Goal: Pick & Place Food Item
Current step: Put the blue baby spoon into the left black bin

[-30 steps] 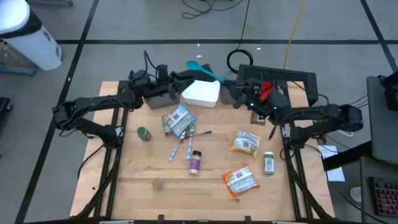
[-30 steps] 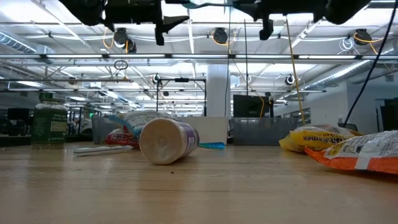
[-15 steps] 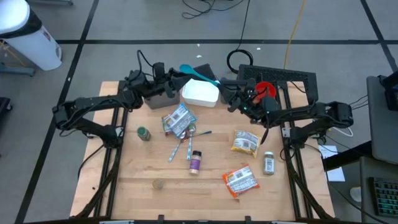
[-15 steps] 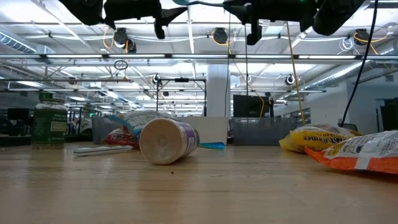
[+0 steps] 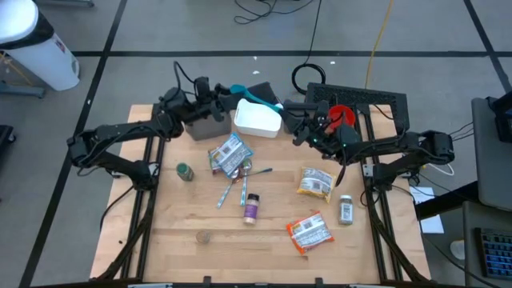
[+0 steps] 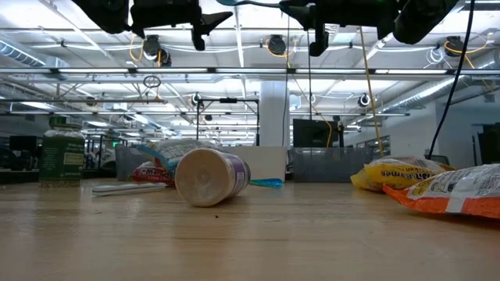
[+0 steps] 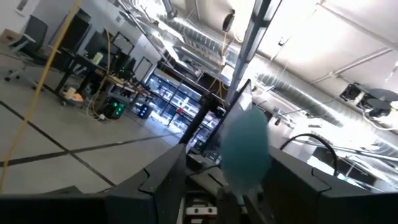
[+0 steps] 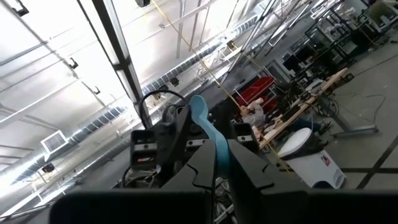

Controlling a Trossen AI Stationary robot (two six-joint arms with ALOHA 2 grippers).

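A teal spoon (image 5: 254, 94) hangs high over the table's far middle, above a white container (image 5: 258, 122). My left gripper (image 5: 226, 99) is at the spoon's bowl end, and the blurred bowl (image 7: 245, 146) stands up between its fingers. My right gripper (image 5: 291, 122) is at the handle end, and the handle (image 8: 213, 143) runs up between its fingers. Only my right gripper is shut on the spoon. In the low view both grippers sit at the top edge, the left one (image 6: 205, 22) and the right one (image 6: 316, 33). My left gripper is part open, with the spoon's bowl end (image 7: 241, 186) between its two fingers, coming level from the table's left. The exact spot is blurred. The spoon is lifted clear of the table. My right gripper pinches the spoon's handle (image 8: 221, 175) between its two fingers, coming from the table's right. The handle stands out past the fingertips toward my left gripper. The spoon is held roughly level, clear of the container below.
On the table lie two snack bags (image 5: 230, 154), a yellow bag (image 5: 315, 182), an orange bag (image 5: 309, 232), a purple jar (image 5: 251, 210), a green jar (image 5: 186, 171), a spice shaker (image 5: 346, 210) and cutlery (image 5: 232, 190). A grey box (image 5: 210, 126) stands left of the container.
My right gripper has gone a little toward the table's left with the spoon. The spoon has stayed lifted and roughly level.
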